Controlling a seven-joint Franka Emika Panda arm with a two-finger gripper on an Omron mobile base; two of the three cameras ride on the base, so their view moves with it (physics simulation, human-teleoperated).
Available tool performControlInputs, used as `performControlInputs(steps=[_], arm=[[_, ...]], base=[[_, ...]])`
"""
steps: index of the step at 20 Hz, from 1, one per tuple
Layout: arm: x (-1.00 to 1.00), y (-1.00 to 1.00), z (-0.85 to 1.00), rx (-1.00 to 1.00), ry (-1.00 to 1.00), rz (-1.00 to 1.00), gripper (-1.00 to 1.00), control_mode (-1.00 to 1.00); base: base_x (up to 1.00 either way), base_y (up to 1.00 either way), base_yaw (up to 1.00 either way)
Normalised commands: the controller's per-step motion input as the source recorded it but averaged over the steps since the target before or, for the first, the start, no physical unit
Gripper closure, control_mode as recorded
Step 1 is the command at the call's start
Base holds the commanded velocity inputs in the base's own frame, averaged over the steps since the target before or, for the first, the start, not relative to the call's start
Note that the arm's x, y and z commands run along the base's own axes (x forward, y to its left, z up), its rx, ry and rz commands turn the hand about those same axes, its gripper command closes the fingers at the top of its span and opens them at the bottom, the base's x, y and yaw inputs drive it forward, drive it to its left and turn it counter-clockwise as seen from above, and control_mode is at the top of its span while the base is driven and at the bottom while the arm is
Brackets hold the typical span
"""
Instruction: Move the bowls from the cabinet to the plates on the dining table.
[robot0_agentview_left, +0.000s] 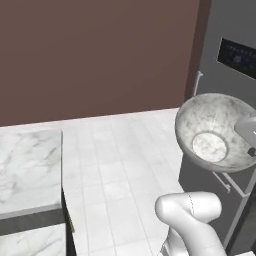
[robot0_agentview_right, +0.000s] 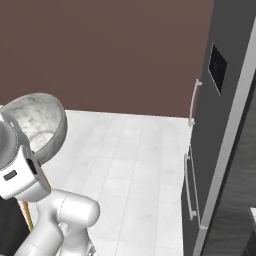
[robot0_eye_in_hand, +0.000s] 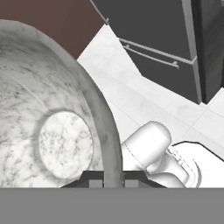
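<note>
The grey-white marbled bowl (robot0_agentview_left: 212, 131) hangs in the air above the tiled floor, tilted so its inside faces the cameras. It also shows at the left of the right base view as the bowl (robot0_agentview_right: 36, 124). In the hand view my gripper (robot0_eye_in_hand: 113, 182) is shut on the rim of the bowl (robot0_eye_in_hand: 52, 131), one finger inside the wall and one outside. The cabinet and the plates are out of view. I cannot tell whether the marble top at the left is the dining table.
A white marble top (robot0_agentview_left: 27, 170) on a dark base stands at the left. A tall dark grey appliance (robot0_agentview_right: 220, 150) with silver bar handles and a black panel fills the right. Pale floor tiles (robot0_agentview_left: 115, 160) lie between them, with a brown wall (robot0_agentview_left: 95, 55) behind.
</note>
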Motion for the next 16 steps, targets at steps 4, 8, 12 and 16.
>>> performControlInputs(steps=[4,8,12,16], arm=[[0.0,0.0,0.0,0.0,0.0,0.0,1.0,1.0],[0.0,0.0,0.0,0.0,0.0,0.0,1.0,1.0],[0.0,0.0,0.0,0.0,0.0,0.0,1.0,1.0],[0.0,0.0,0.0,0.0,0.0,0.0,1.0,1.0]], base=[[0.84,0.0,0.0],[0.9,-0.01,0.0],[0.95,0.0,0.0],[0.96,-0.01,0.0]])
